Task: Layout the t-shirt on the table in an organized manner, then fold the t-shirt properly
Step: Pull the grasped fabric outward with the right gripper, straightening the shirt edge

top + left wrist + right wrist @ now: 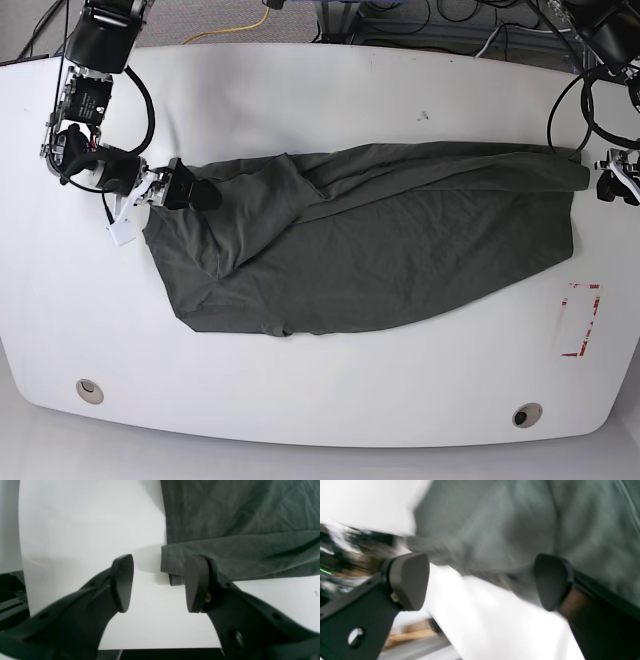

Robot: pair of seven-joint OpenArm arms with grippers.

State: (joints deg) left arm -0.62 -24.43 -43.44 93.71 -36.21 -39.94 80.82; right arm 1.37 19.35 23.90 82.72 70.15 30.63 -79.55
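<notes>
Charcoal shirt (pixel 380 240) lies bunched; both grippers, left (pixel 157 585) and right (pixel 480 582), are spread, holding nothing. Regrasping beside either could snag doubled layers.

Right wrist view is motion-blurred: t-shirt (pixel 510 527) folds smear, clutter past the table (pixel 495 625) edge unreadable. Left wrist view crops the shirt top and right; one finger (pixel 196 585) covers part of its hem corner. Base view: left gripper (pixel 622 183) cut by the frame edge, jaws too small to read.
</notes>
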